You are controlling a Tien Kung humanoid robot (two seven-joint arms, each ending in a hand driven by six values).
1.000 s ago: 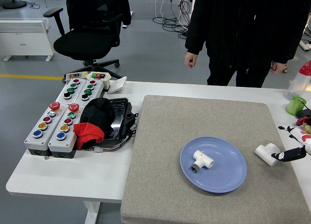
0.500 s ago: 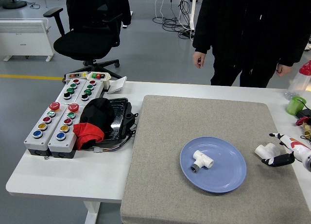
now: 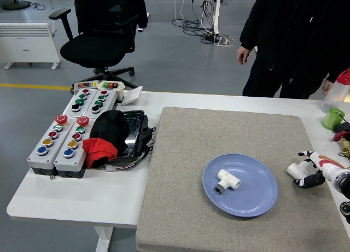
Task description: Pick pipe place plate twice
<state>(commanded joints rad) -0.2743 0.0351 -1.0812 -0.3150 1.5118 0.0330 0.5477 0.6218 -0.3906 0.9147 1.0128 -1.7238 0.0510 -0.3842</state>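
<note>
A blue plate [image 3: 257, 200] lies on the grey mat [image 3: 180, 170], right of centre. One white T-shaped pipe [image 3: 227, 180] lies in the plate. A second white pipe fitting [image 3: 296, 168] lies on the mat to the right of the plate. My right hand [image 3: 309, 168] comes in from the right edge and has its fingers curled around this fitting, one above and one below it. The fitting still rests on the mat. My left hand is out of view.
Four grey button boxes [image 3: 65, 137] and a black and red bundle [image 3: 109, 137] sit at the table's left. A green cup [image 3: 332, 118] and a bottle [image 3: 338, 88] stand at the far right. A person [image 3: 295, 39] stands behind the table, hands down.
My right hand has moved left and closed its fingers around the pipe fitting on the mat. The person has stepped to the right.
</note>
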